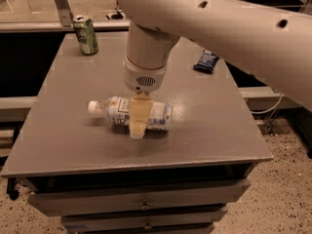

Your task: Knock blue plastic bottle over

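Camera view looks down at a grey table point(73, 140) w/ drawers point(141, 199) under its near edge. The blue plastic bottle point(157, 117) lies on its side, approx. mid-table, a bit toward the near edge. Its white cap points left, its base points right, and the white-and-blue label faces up. Long axis runs roughly left-right, w/ the base end tilted slightly nearer.

The gripper point(138, 123) points straight down over the bottle's middle. Its pale yellowish end overlaps the label from the near side and stays above the tabletop. Can't tell whether the gripper is spread, pressed together or pinching the bottle, since the far side is hidden behind the bottle and wrist. Looks in contact w/ the bottle or v. close to it; can't confirm which.

The white arm point(219, 23) comes in from upper right, across the top of the view. Its round wrist, w/ a small vent grille, sits directly above the bottle.

Other items:
- Green drink can point(86, 34): upright at the far-left corner, well apart from the bottle.
- Small dark blue snack packet point(206, 61): flat on the far-right part of the table, partly under the arm.
- Speckled floor point(287, 189): visible at right.
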Tool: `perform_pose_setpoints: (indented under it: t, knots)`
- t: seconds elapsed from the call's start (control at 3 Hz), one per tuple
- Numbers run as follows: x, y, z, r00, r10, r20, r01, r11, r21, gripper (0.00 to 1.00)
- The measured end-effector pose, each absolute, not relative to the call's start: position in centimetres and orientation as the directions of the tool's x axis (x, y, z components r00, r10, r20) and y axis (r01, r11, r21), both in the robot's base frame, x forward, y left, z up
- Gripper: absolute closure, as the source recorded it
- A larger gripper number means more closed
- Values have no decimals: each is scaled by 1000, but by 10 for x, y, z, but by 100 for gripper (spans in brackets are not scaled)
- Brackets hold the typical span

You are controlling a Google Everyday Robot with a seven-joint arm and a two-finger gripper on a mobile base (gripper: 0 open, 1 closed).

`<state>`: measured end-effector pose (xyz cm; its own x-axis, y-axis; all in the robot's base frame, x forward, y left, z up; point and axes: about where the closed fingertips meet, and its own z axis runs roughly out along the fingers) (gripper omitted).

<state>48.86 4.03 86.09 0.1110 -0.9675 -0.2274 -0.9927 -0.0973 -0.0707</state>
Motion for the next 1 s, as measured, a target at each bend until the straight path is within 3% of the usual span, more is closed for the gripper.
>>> perform_pose_setpoints:
  t: [0.67,1.0]
  knots:
    - [486,29,867,54,-962,-268,-998,-43,-49,0]
    - [492,-5,872,-9,-931,-364,-999,24,-37,0]
